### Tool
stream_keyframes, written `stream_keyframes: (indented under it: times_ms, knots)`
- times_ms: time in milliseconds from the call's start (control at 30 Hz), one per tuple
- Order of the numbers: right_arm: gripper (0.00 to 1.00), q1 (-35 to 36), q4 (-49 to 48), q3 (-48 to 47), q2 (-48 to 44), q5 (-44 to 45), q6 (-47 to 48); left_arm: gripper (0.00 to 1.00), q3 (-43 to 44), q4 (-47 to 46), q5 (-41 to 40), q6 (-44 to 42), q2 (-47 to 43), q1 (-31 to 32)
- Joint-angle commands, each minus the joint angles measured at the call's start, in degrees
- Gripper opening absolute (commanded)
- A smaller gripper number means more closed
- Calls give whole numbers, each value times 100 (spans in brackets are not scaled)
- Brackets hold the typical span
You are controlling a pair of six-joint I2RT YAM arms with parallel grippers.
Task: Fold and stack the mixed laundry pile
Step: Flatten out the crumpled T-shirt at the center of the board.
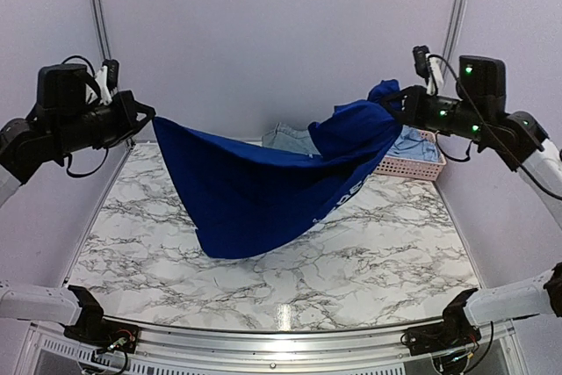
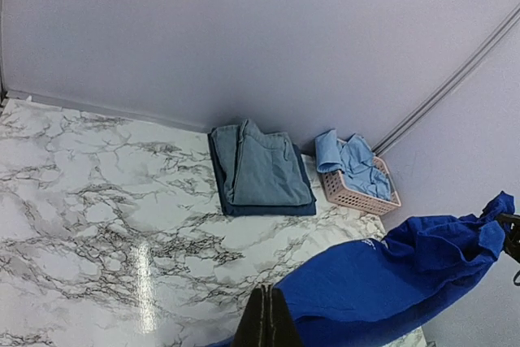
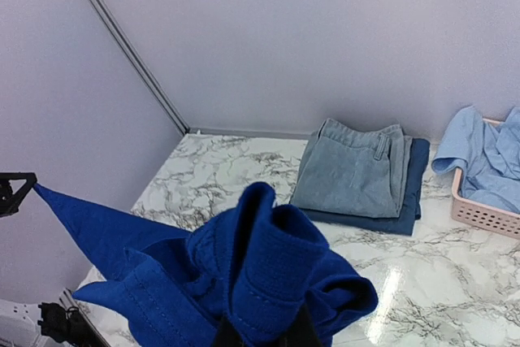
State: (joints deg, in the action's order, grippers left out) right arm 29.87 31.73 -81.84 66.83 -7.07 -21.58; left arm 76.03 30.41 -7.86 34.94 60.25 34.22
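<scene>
Our left gripper [image 1: 147,117] is clamped on one corner of the royal-blue cotton T-shirt [image 1: 255,191], with its jaws pressed together on the fabric high above the white marble-patterned tabletop [image 1: 369,252]. In the left wrist view we see its dark fingers [image 2: 265,310] closed side by side, and the blue cloth bunches just to their right.

From that grip the T-shirt stretches across to the other hand like a hammock. It sags between the two grippers, and its lowest fold hangs close to the marble; we cannot tell whether it touches. A line of white lettering [image 1: 341,196] runs along the half nearer the right hand.

Beyond the hanging cloth, roughly midway between the grippers and towards the back wall, a folded faded-denim piece [image 2: 264,168] lies flat on top of a folded navy piece [image 2: 244,207], forming one neat stack.

Our right gripper [image 1: 397,104] is closed on the opposite end of the T-shirt. A thick wad of blue fabric is gathered around its jaws, and in the right wrist view this wad hides most of the fingers. Just behind and below that hand, in the far right corner of the tabletop, stands the pink plastic lattice basket [image 1: 408,167]. A crumpled light-blue shirt [image 3: 483,160] spills over its rim.
</scene>
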Motion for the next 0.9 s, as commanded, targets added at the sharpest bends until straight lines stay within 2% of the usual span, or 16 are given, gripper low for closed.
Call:
stream_keyframes:
  times_ms: [0,33,133,167,200,267,367,500,667,867]
  knots:
    - [14,-25,663,320,-761,502,-788,0,333,553,-35,-267,-296,-20]
    - [33,-25,995,558,-937,555,-1050,0,311,672,-31,-235,-308,-20]
    - [76,-25,1921,1546,-1515,1058,-1563,0,-51,962,-176,-182,-291,-28]
    - [87,-25,2075,1828,-1650,1309,-1602,0,-207,1045,-273,-136,-252,-36]
    - [90,-31,2132,1938,-1755,1449,-1602,0,-374,1105,-355,-95,-212,-56]
    - [91,-27,1984,2015,-1808,1432,-1429,0,-647,1116,-365,-14,-116,-138]
    - [82,-25,1368,2093,-1524,634,-839,0,-852,1121,-304,1,117,-239]
    - [73,167,924,2042,-616,-592,-235,0,-800,1109,-244,-176,395,-324]
    - [73,931,1216,1313,980,-351,508,0,-709,1101,-163,-278,575,-410]
    - [80,1144,1157,466,2802,-100,1030,0,-687,1065,-62,-243,707,-464]
